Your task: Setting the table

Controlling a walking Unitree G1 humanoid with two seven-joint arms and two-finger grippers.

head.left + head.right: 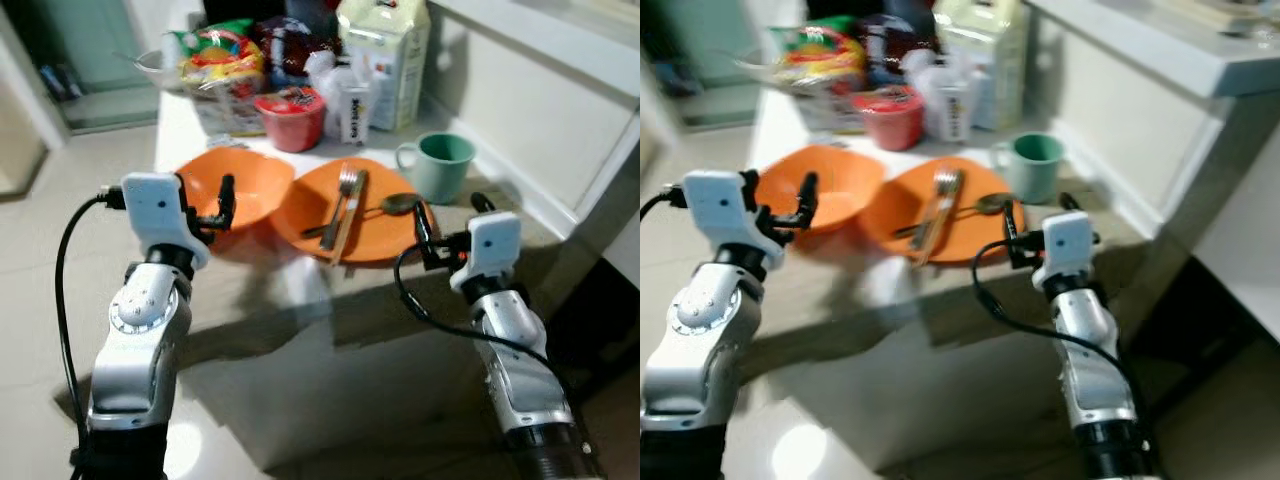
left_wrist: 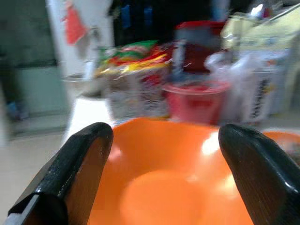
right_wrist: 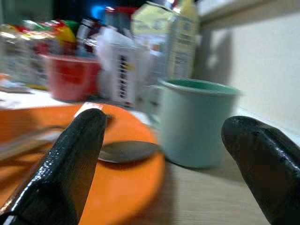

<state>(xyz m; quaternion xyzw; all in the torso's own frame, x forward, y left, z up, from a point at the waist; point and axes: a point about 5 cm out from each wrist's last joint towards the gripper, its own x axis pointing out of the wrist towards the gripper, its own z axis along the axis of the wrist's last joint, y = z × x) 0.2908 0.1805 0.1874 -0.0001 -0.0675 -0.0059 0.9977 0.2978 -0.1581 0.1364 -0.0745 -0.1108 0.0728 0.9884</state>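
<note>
i note the left gripper (image 2: 164,164) spread wide at the orange bowl (image 1: 245,195), mid-left. the right gripper (image 3: 159,164) is spread wide, lower right, beside the orange plate (image 1: 375,235) bearing fork (image 1: 345,195) and spoon (image 1: 398,204); green mug (image 1: 440,165) just right.

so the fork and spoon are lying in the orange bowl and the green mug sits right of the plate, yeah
Not quite. The fork and spoon lie on the orange plate, not in the orange bowl, which looks empty in the left wrist view. The left eye view shows the cutlery on the plate. The green mug does sit to the right of the plate.
</note>
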